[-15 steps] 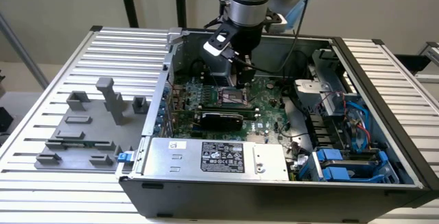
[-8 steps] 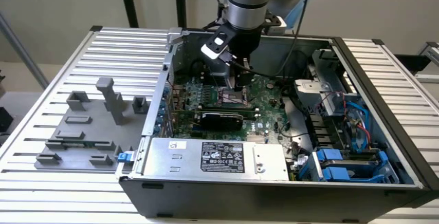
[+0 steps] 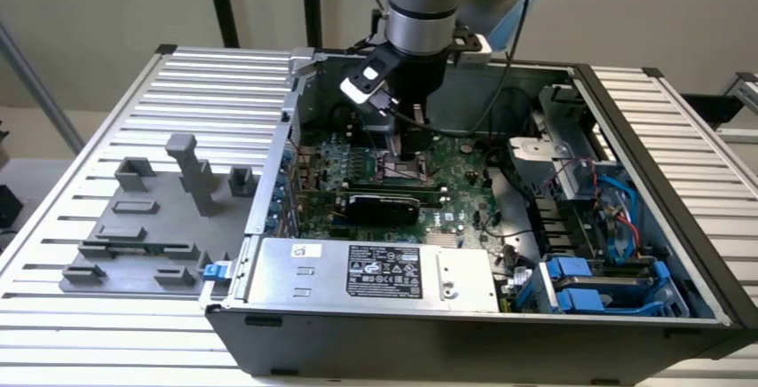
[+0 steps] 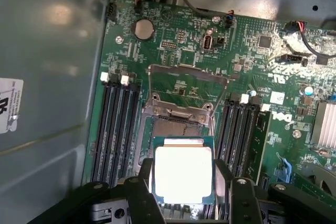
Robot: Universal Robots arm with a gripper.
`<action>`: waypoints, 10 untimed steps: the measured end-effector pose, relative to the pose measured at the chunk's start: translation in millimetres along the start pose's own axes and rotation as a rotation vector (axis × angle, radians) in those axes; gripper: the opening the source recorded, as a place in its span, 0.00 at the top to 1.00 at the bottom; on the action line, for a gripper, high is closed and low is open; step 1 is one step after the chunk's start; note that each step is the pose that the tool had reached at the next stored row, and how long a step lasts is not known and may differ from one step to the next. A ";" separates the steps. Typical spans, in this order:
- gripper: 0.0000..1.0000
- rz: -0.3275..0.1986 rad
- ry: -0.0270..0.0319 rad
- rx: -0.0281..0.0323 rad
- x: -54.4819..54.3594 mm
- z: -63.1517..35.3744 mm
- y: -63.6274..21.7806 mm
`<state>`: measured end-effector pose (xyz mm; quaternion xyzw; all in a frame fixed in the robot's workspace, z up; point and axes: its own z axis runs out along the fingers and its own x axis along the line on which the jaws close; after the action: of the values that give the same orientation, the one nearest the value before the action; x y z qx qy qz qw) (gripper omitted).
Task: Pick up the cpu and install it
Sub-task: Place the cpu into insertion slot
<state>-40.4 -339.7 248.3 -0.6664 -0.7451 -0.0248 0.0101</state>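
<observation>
The cpu point(image 4: 182, 174), a square chip with a bright silvery top and a green-teal rim, sits between the two black fingers point(image 4: 144, 174) of my gripper point(image 4: 182, 179), which is shut on its sides. It hangs just over the open socket point(image 4: 176, 127) on the green motherboard point(image 4: 173, 40), and the socket's metal load plate point(image 4: 184, 85) is flipped up behind it. In the exterior view my gripper point(image 3: 409, 152) reaches down into the open computer case point(image 3: 663, 183), over the middle of the board.
Black memory slots point(image 4: 115, 129) flank the socket on both sides. A silver power supply point(image 3: 367, 272) and a black card point(image 3: 379, 202) lie in front of it. Cables and blue drive bays point(image 3: 592, 280) fill the case's right. Grey fixture blocks point(image 3: 154, 218) stand outside on the exterior view's left.
</observation>
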 end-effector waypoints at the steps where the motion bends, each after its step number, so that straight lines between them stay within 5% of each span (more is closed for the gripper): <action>1: 0.45 0.017 -0.0003 -0.0009 -0.1 1.1 0.0; 10: 0.45 0.172 -0.0040 -0.0082 -0.5 10.8 -0.4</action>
<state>-40.5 -339.7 237.5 -0.7279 -0.6852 -0.0256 0.0079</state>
